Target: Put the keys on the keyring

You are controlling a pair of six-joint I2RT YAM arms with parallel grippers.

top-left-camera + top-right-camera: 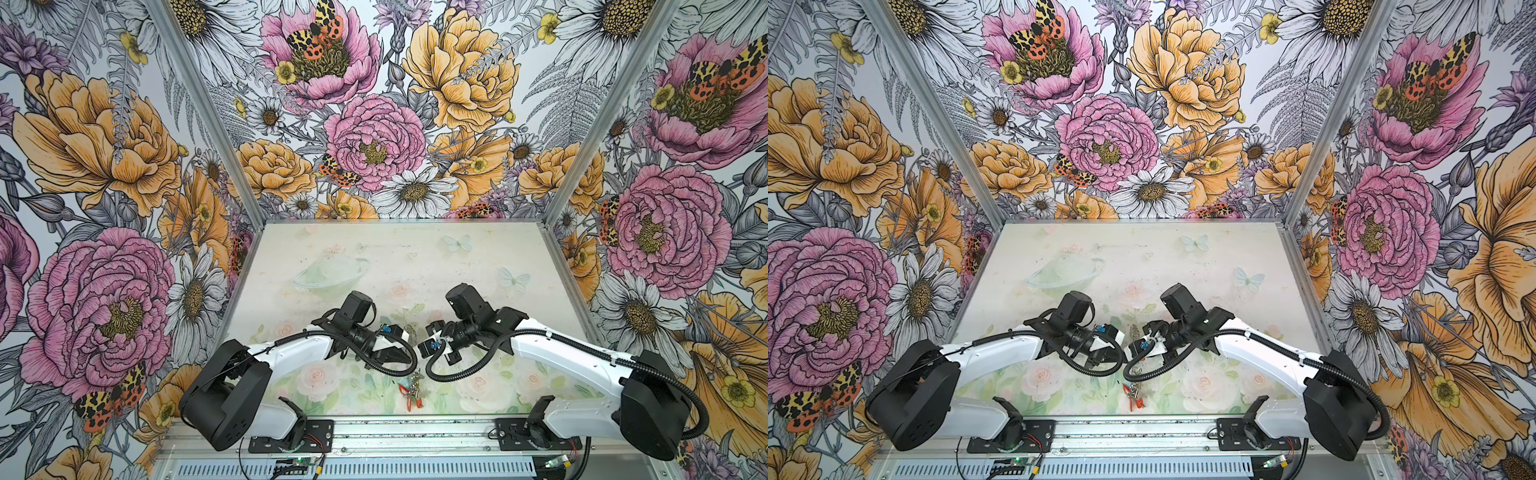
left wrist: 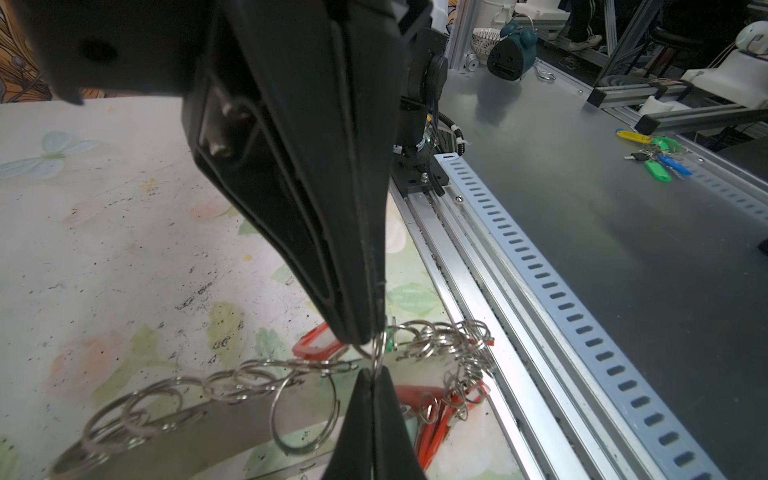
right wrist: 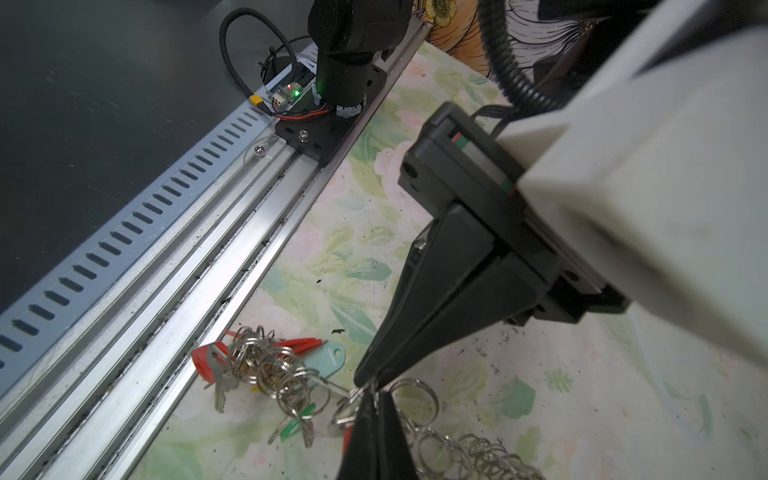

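At the front middle of the surface (image 1: pixel 374 257), just inside the aluminium rail (image 3: pixel 166 332), both arms meet tip to tip. The left gripper (image 2: pixel 372 374) and the right gripper (image 2: pixel 365 338) each have their fingers pressed together on the same thin wire ring (image 2: pixel 378 353). It is 1 of the many fringing the keyring (image 2: pixel 232 413), whose grey-brown band runs off from the tips. The keys (image 3: pixel 218 390), with red, green and teal tags, lie bunched among tangled rings close to the rail.

The likeliest failure is slip. The wire is thin and smooth, and 2 pinches this close leave little room to spread the coil, so a twist could pop it out of either pair. A pull could also drag the whole tangle along, since neighbouring rings interlink.

Both top views give only a small red-and-silver clump (image 1: pixel 409 392) below the wrists, too small to read the grip. The wrist views show the shared pinch. The left wrist view adds the band and a second bunch of tagged keys (image 2: pixel 660 160) on the dark surface beyond the rail. The right wrist view shows the teal tag (image 3: pixel 330 357) plainly.
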